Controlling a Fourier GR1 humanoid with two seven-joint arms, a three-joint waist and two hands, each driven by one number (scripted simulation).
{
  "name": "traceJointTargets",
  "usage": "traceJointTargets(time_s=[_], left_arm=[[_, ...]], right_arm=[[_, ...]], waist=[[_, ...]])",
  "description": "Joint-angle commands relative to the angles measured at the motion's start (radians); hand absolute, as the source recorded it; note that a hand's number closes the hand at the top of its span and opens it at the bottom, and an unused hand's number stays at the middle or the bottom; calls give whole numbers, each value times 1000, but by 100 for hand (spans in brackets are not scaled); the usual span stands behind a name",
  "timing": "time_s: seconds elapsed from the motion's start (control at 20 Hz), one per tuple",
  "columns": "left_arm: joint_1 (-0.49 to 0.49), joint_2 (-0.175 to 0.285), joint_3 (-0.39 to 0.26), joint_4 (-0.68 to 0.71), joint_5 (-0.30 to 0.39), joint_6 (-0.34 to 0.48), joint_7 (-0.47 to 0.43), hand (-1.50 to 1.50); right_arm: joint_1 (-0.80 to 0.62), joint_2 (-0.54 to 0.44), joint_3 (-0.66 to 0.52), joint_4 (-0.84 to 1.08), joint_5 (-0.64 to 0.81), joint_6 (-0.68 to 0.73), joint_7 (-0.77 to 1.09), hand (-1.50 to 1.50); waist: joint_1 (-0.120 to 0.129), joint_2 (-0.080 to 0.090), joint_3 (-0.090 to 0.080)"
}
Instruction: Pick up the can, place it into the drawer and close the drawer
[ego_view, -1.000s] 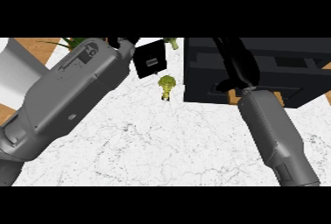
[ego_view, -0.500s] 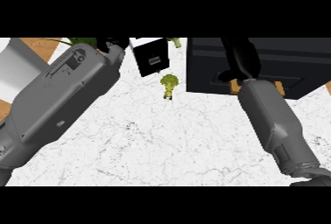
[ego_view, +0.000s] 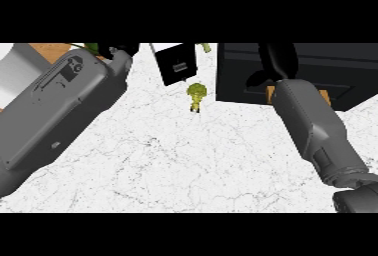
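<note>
We see drawer (ego_view: 336, 70): large black box, upper right of view, at white marbled counter's (ego_view: 192, 160) far side. Open or closed, we cannot tell.

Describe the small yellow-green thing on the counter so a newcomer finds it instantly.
On the white marble counter, look just left of the big black drawer unit. Below the black-and-white box stands the yellow-green object: small, knobbly, alone on bare marble.

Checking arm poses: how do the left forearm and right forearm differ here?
The left forearm looks far bulkier than the right forearm. The left slants up-right, the right up-left. The right hand shows against the dark box; the left hand barely shows. Both forearms are grey.
</note>
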Motion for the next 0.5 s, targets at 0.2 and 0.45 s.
traceJointTargets(time_s=[0.2, 0.45], left_arm=[[25, 35, -11, -54, -30, 9, 27, -150], [57, 56, 3, -105, -21, -10, 44, -150]], right_arm=[[-142, -53, -24, 74, 7, 23, 38, -150], [-146, -54, -68, 110, -52, 86, -80, -150]], waist=[[22, 9, 0], [26, 10, 1]])
